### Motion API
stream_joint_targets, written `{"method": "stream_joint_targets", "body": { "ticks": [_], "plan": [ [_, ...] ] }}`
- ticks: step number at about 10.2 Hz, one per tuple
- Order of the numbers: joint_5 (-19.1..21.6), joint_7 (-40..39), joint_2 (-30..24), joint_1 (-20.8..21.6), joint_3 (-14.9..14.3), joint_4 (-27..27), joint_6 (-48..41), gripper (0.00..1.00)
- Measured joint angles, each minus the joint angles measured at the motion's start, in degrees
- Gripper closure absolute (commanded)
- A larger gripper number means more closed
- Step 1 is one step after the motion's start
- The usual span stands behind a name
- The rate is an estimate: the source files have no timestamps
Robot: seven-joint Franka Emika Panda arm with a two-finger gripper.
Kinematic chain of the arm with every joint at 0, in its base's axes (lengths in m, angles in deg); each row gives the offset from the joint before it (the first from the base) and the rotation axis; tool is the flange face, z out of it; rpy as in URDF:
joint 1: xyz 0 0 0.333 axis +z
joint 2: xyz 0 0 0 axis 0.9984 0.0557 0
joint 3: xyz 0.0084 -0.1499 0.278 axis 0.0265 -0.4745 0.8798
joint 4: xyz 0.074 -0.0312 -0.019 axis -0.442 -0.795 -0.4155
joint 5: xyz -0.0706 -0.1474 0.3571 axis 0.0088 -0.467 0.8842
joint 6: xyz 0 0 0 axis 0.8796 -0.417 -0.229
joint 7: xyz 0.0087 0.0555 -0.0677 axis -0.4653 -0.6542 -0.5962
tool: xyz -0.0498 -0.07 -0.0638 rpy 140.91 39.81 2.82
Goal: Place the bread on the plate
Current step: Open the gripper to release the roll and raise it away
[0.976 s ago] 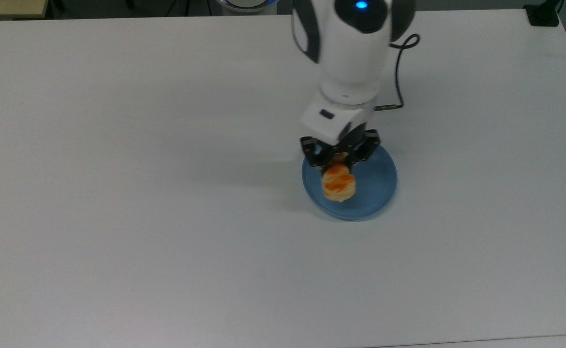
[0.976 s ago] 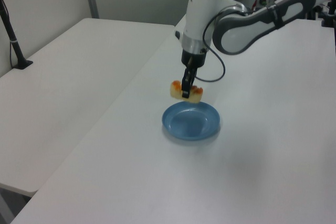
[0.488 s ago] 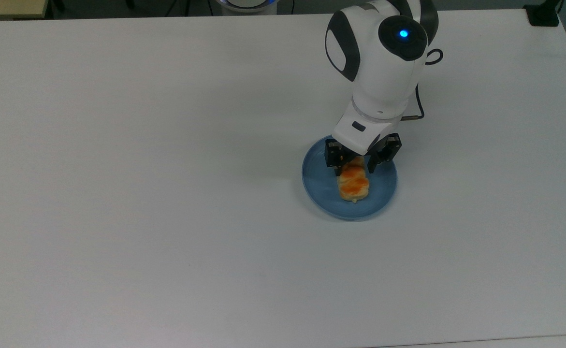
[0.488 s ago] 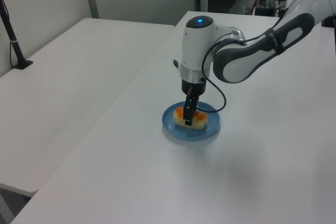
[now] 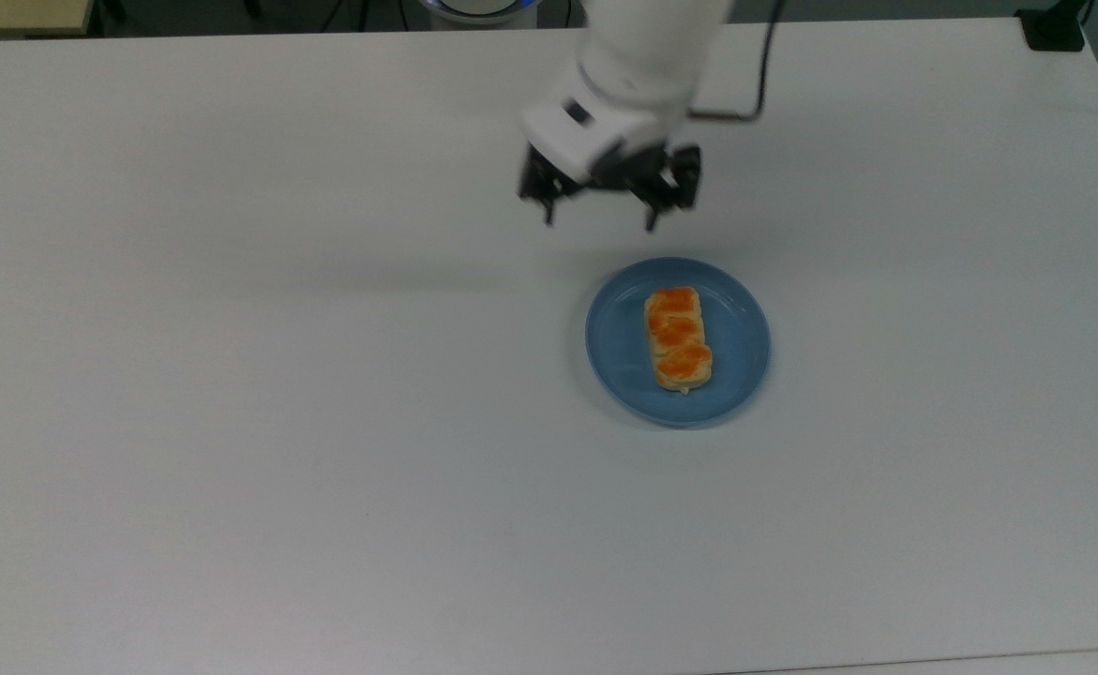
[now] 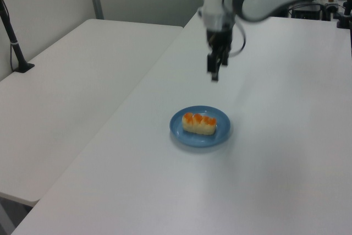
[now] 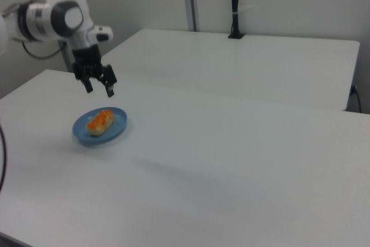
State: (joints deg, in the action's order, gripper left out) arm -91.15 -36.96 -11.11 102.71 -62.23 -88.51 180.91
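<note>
The bread now lies flat on the plate, lengthwise across its middle, orange lumps up. Half a second ago the gripper straddled it there. The gripper has since let go and risen clear, and hangs above the table, well apart from the plate, towards the top view's upper left, fingers spread wide and empty.

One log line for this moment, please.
bread roll: lying on blue plate | gripper: open, empty, raised clear of plate | placement: looks done
</note>
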Motion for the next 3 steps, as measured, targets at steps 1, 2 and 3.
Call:
{"method": "stream_joint_targets", "body": {
  "ticks": [1,2,3],
  "plan": [
    [0.0,-0.6,-5.4,-5.4,2.2,-0.1,-6.3,0.00],
    [0.0,-1.1,-8.9,-9.6,3.6,-0.5,-10.0,0.00],
    [0.0,-2.9,-10.5,-12.6,4.0,-0.9,-11.3,0.00]
  ]
}}
